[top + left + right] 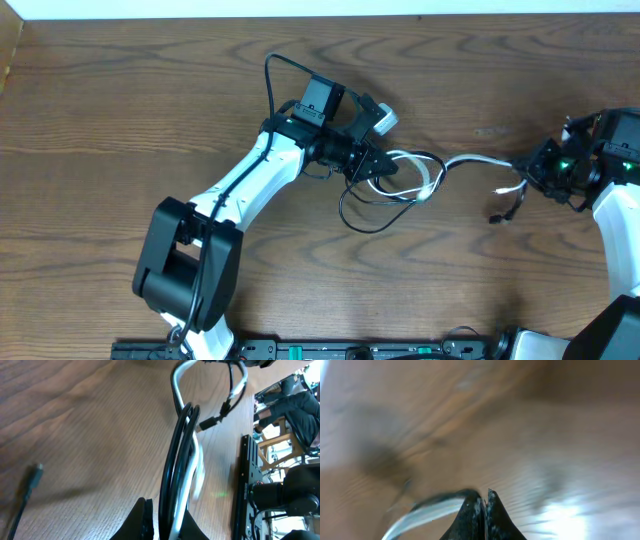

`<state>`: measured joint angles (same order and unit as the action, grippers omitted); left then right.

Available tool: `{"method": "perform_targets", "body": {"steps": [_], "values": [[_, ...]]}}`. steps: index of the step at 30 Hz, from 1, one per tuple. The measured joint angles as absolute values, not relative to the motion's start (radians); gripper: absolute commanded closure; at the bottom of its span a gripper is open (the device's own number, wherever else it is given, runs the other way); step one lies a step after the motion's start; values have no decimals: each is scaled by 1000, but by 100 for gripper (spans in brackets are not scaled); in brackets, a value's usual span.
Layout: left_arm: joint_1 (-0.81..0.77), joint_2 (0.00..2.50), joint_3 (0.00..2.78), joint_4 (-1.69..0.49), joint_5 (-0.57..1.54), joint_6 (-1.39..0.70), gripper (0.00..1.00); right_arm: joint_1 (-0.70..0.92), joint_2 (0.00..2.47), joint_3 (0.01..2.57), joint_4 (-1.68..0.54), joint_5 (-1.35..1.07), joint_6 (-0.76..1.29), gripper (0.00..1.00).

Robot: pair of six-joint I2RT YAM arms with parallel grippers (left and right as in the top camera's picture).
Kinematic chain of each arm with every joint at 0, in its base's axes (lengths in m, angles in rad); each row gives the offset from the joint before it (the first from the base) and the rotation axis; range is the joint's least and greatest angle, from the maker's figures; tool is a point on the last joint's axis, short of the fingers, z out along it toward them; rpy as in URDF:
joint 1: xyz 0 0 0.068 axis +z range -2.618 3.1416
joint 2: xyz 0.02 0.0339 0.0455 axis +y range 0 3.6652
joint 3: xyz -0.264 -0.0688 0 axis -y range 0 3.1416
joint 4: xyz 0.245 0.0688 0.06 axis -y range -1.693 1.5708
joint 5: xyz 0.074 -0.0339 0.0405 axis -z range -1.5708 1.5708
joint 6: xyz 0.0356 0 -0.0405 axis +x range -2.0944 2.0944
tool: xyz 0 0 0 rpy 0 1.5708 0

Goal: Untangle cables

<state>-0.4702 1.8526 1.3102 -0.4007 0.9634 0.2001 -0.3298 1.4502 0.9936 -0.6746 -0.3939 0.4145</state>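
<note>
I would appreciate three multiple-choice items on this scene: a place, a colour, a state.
1. Where are the tangled cables? A) above the table at the left end effector; B) on the floor; C) on a shelf.
2. Which cord colours does the left end effector grip? A) red, blue; B) black, white; C) yellow only.
3. The right end effector is: A) wide open; B) out of view; C) shut on the white cable.
Key: 1A, overhead shows the loops there; 2B, the left wrist view shows both; 3C, its jaws meet on it.
</note>
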Motion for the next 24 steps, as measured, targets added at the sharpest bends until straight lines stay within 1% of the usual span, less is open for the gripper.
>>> {"method": "perform_targets", "body": {"steps": [3, 6, 8, 9, 10, 11, 12, 13, 14, 15, 18, 19, 24], "values": [[-456, 1815, 1309, -409, 962, 207, 93, -332, 1450, 994, -695, -214, 419, 97], [-424, 1731, 1307, -410, 954, 207, 93, -345, 1450, 994, -711, -89, 421, 93], [-410, 1666, 1307, -405, 947, 207, 93, -350, 1450, 994, -715, -68, 417, 85], [-408, 1641, 1307, -403, 945, 207, 93, -351, 1450, 994, -714, -82, 405, 78], [-407, 1609, 1307, -401, 944, 207, 93, -352, 1450, 994, -711, -114, 381, 72], [-408, 1575, 1307, -400, 944, 204, 93, -352, 1450, 994, -704, -183, 342, 62], [-409, 1563, 1308, -400, 944, 197, 92, -352, 1450, 994, -700, -230, 308, 56], [-410, 1548, 1308, -400, 944, 186, 92, -352, 1450, 994, -697, -302, 270, 52], [-411, 1538, 1308, -400, 944, 171, 93, -352, 1450, 994, -699, -399, 226, 51], [-411, 1533, 1308, -400, 944, 152, 92, -352, 1450, 994, -699, -430, 212, 50], [-411, 1540, 1307, -405, 943, 78, 93, -339, 1450, 994, -714, -714, 106, 49], [-411, 1542, 1307, -408, 943, 55, 93, -325, 1450, 994, -715, -775, 83, 48], [-413, 1548, 1307, -428, 891, -45, 92, -229, 1450, 994, -705, -915, 20, 48]]}}
